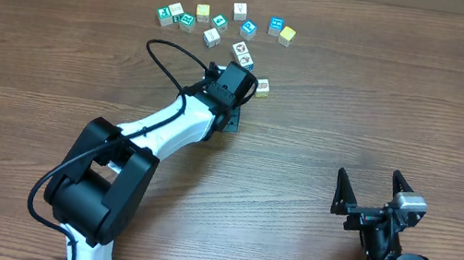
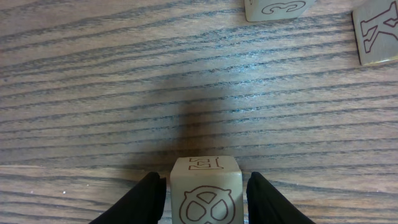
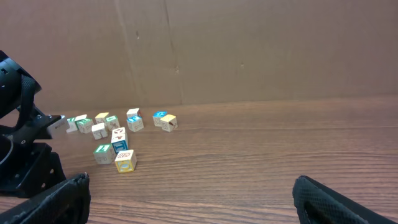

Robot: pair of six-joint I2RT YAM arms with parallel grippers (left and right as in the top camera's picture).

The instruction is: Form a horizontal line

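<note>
Only the left wrist view shows the left fingers (image 2: pixel 149 199) narrowly parted beside an E-marked cube (image 2: pixel 205 190). Overhead, the line (image 1: pixel 243 54) lies towards the table's (image 1: pixel 359 94) far edge. The right fingers (image 1: pixel 341 192) are spread wide.

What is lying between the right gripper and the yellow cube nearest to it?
Nothing: the overhead view shows only bare table between the right gripper and that yellow cube.
</note>
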